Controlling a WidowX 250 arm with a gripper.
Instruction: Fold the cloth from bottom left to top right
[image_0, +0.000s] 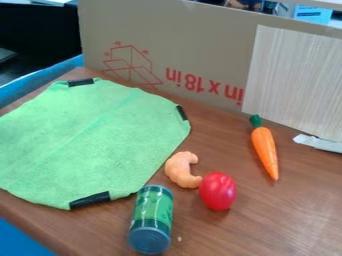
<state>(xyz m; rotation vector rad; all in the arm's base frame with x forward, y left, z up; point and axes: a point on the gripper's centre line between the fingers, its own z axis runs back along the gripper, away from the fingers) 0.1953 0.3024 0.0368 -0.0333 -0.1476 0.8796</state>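
The green cloth (93, 145) lies spread on the wooden table (247, 230), from the middle of the view out toward 9 o'clock, where the view's edge cuts it off. A faint line crosses it slantwise between its 7 and 1 o'clock sides. Black strips mark its border: the upper strip (81, 82) at 12 o'clock, the right strip (182, 112) at 2 o'clock and the lower strip (89, 200) at 5 o'clock. How wide or narrow the gripper stands, I cannot tell.

Just beside the cloth's 5 o'clock edge is a green can (152, 217), on its side, with its blue-gray end toward 6 o'clock. A curved orange toy food (179, 170) sits near the cloth at 4 o'clock, and a red egg-shaped toy (218, 191) is right next to it, on its 4 o'clock side. Well apart from the cloth, at 3 o'clock, lies a toy carrot (264, 150), green top toward 12. A cardboard panel (194, 45) with red print stands behind the table, bearing a pale striped sheet (294, 80) at 2 o'clock.
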